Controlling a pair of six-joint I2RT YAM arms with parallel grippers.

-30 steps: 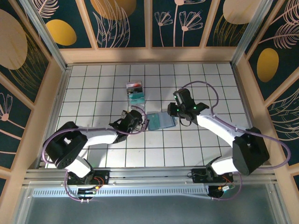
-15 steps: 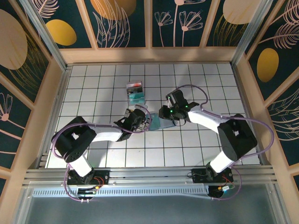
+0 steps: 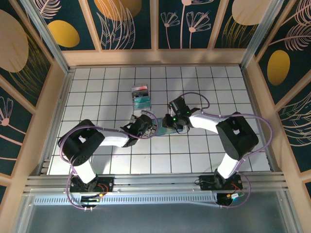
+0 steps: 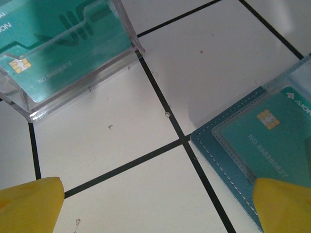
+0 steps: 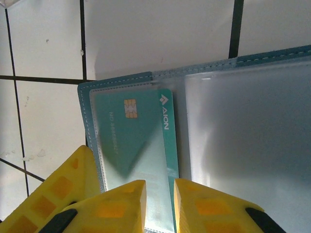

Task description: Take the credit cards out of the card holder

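**Right arm at the card's edge, ready for the first pull**

At far left, the left gripper (image 4: 159,194) hangs low over the white tiled table (image 4: 112,111) with its yellow fingers (image 4: 29,204) spread as wide as they go and nothing between them. One finger stands over the card holder's near corner, and I cannot tell whether it touches. Just beyond that gripper stands a clear plastic box (image 4: 87,80), hard-walled and glossy, with a teal chip card (image 4: 53,34) inside it.

To its right the card holder (image 5: 243,136) lies open and flat on the tiles, between the two arms. It is slate-blue, soft-looking, with pale stitching round its edge and cloudy film pockets. The left pocket holds a teal credit card (image 5: 129,141) — thin, stiff, with a gold chip — while the right pocket looks empty.

Furthest right, the right gripper (image 5: 160,191) is over the holder. Its fingers (image 5: 116,206) are drawn close, a narrow gap left between them, and the card's long edge runs into that gap. Whether they are pinching the card or only flanking it, I cannot tell.

The step in hand looks like the first extraction, with no card free of the holder yet. The next move likely calls for a firm nip on the card alone, not the slick film over it, then a slide out along the pocket's opening — with the left fingers pressing the holder down so it does not drag along.
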